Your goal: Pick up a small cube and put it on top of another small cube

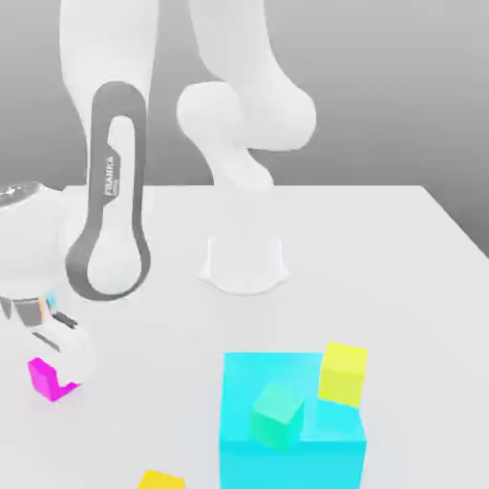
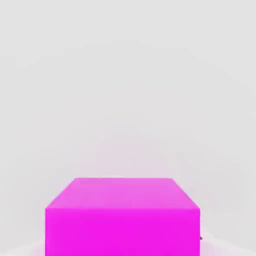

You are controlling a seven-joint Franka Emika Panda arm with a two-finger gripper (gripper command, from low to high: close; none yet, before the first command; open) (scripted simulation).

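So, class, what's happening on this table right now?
The robot arm has its gripper down at the magenta cube on the white table, at the exterior view's left, jaws shut on it. The lemon-yellow cube it must go onto sits across the table, on top of the big cyan block, near a teal-green cube.

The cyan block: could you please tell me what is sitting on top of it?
On the cyan block sit a small teal-green cube near its front and a lemon-yellow cube at its back corner. The block's top beneath them is covered.
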